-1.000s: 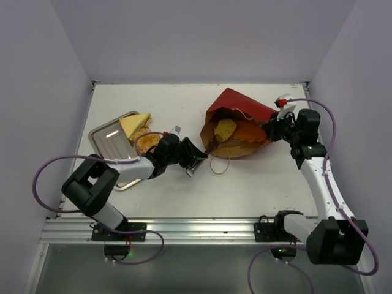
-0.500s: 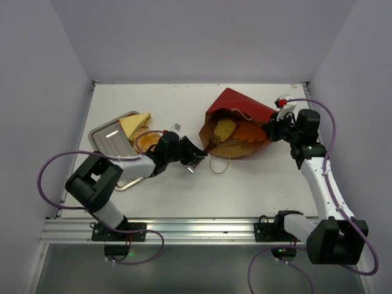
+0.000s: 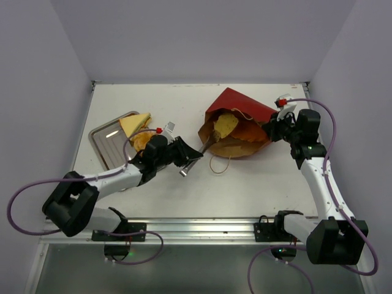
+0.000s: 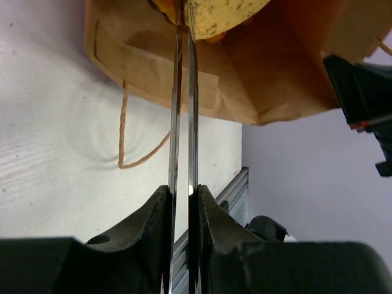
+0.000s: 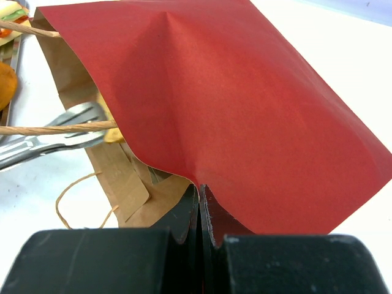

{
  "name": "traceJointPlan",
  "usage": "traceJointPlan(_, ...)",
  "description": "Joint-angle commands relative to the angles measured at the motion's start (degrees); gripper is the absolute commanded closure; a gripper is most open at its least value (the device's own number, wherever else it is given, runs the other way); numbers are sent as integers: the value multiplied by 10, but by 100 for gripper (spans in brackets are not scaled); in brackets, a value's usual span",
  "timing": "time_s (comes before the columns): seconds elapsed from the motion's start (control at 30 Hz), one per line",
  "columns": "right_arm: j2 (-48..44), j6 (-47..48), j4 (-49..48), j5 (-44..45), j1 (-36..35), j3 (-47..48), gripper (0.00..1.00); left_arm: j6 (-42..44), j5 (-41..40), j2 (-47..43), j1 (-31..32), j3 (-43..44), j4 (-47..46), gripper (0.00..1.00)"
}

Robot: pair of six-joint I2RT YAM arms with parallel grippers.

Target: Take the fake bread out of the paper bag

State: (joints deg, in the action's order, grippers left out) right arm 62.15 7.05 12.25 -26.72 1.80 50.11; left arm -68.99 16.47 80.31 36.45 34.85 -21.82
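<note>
Here the left pincer [image 4: 182, 197] is clamping its black fingers around a pair of long, shiny metal tongs [image 4: 176, 110], pressing the two thin blades almost together. The blades are reaching out to a pale-yellow, faintly speckled piece of toy bread [image 4: 223, 12], which is sitting in the mouth of the dark red paper bag [image 5: 245, 92] and seems to be nipped at the tong tips, though the tips themselves are falling outside the wrist view. Across the desk [image 3: 245, 190], the right pincer [image 5: 199, 211] is pinching a fold of the bag's red wall with its jaws together, anchoring the bag on its side. To do this step well, the squeeze ought to hold even while the tongs draw straight back along their own line. Slick steel on a hard, smooth toy is likely to slip if the blades twist. The path should also pass clear of the thin tan cord handle [image 4: 125, 135] looping loosely on the desk just outside the opening, since catching it could drag the light bag. The bag's creased brown kraft lining is looking soft and yielding, so the right-side anchor is doing real work. Well to the left, a square metal tray [image 3: 104, 141] is carrying a triangular sandwich wedge [image 3: 136, 122] and a round orange-brown bun [image 3: 139, 141].
</note>
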Motion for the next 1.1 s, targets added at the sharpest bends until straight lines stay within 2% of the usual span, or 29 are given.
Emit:
traceJointPlan(0.0, -17, -7, -26, -14, 3, -2, 100, 32, 16, -57, 2, -30, 0, 100)
traceJointPlan(0.2, -17, -8, -25, -12, 5, -2, 100, 49, 37, -132, 9, -66, 48, 100)
traceJointPlan(0.47, -15, -7, -27, -11, 5, -1, 100, 119, 77, -299, 9, -77, 186, 100)
traceJointPlan(0.63, -15, -7, -27, -11, 6, -1, 100, 148, 29, -411, 7, -36, 308, 100)
traceJointPlan(0.77, -16, -9, -28, -14, 6, -1, 100, 149, -27, -430, 5, 40, 383, 100)
traceJointPlan(0.93, -18, -10, -28, -16, 6, 0, 100, 120, -156, -436, -8, 104, 454, 100)
traceJointPlan(1.0, -19, -11, -27, -18, 5, 1, 100, 89, -204, -432, -30, 124, 464, 100)
traceJointPlan(1.07, -19, -12, -27, -20, 5, 0, 100, 65, -213, -430, -68, 129, 463, 100)
